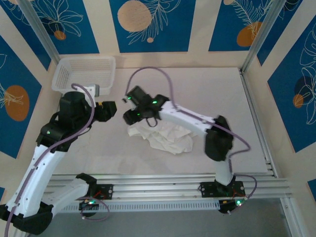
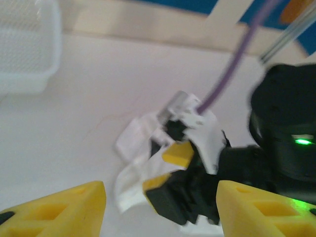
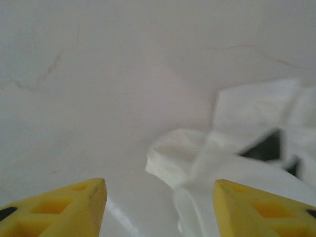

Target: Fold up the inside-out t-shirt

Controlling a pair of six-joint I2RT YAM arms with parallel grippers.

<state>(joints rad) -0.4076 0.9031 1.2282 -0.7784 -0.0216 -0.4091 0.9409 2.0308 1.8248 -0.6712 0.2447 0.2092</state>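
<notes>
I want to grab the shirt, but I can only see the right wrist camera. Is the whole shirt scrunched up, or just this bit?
Observer: All of it. From above, the t-shirt is one crumpled heap, partly under the right arm.
Operator: Where's my other hand?
Observer: The left gripper is open and empty. It faces the right gripper just left of the heap and isn't touching the cloth.
Operator: Is anything else on the table?
Observer: Yes, a white mesh basket sits in the far left corner, apart from the shirt.

t-shirt [image 1: 165,139] partly hidden by right arm [image 1: 187,117], basket [image 2: 24,54] cropped
</notes>
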